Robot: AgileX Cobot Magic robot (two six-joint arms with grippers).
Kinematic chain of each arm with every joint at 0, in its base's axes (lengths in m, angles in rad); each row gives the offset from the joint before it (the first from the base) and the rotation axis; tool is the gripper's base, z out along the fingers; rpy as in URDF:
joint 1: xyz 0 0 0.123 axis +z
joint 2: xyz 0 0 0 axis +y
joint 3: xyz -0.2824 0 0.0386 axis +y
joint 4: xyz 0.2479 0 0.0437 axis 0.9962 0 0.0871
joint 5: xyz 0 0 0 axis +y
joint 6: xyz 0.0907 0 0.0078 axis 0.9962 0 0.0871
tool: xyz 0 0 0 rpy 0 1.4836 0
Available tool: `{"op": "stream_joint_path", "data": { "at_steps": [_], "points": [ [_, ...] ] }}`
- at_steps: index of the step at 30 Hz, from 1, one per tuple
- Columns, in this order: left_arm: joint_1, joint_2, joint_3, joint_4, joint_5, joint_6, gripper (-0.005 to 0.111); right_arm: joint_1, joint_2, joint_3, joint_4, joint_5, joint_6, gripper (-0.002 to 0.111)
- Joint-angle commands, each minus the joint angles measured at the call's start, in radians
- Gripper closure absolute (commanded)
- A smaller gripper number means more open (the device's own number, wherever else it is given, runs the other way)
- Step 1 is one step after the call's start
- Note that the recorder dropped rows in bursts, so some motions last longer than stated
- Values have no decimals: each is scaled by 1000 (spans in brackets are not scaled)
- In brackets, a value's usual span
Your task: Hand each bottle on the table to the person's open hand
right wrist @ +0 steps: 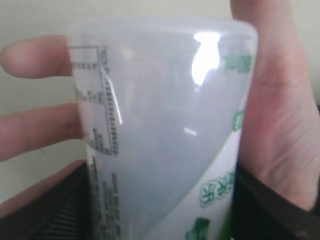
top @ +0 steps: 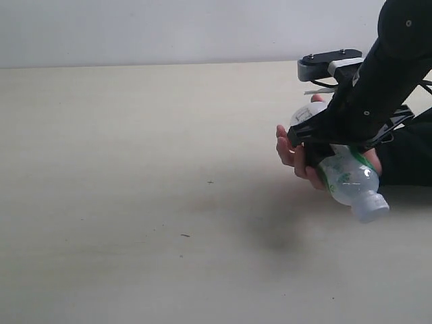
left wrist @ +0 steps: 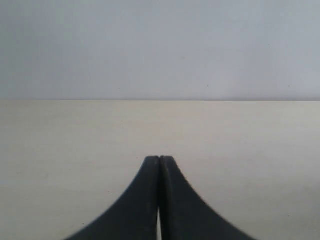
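Exterior: toward 3 o'clock over the desk [top: 135, 169], the right jaws are opening around the green-labelled bottle [top: 347, 179], which lies across the person's open hand [top: 291, 152], cap toward 4 o'clock.
Left wrist: the left jaws are pressed together above the desk.
Right wrist: the bottle sits between the black jaws, against the palm.

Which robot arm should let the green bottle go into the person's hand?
The right arm. Its jaws sit on both sides of the green-label bottle, right over the open hand. The left arm has shut jaws and faces only table.
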Motion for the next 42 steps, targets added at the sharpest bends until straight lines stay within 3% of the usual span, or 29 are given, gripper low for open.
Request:
{"op": "stream_joint_path", "data": {
  "at_steps": [1, 5, 10, 19, 27, 42],
  "points": [
    [0, -6, 3, 3, -2, 0, 107, 1, -2, -2, -12, -12, -7, 30],
    [0, -6, 3, 3, -2, 0, 107, 1, -3, -2, -12, -13, -7, 21],
    [0, -6, 3, 3, -2, 0, 107, 1, -16, -2, -14, -7, -7, 17],
    [0, -6, 3, 3, -2, 0, 107, 1, -156, -12, -35, 2, -7, 17],
    [0, -6, 3, 3, -2, 0, 107, 1, -315, -116, -79, 181, -9, 18],
    [0, -6, 3, 3, -2, 0, 107, 1, -746, -122, -92, 358, -80, 18]
  ]
}}
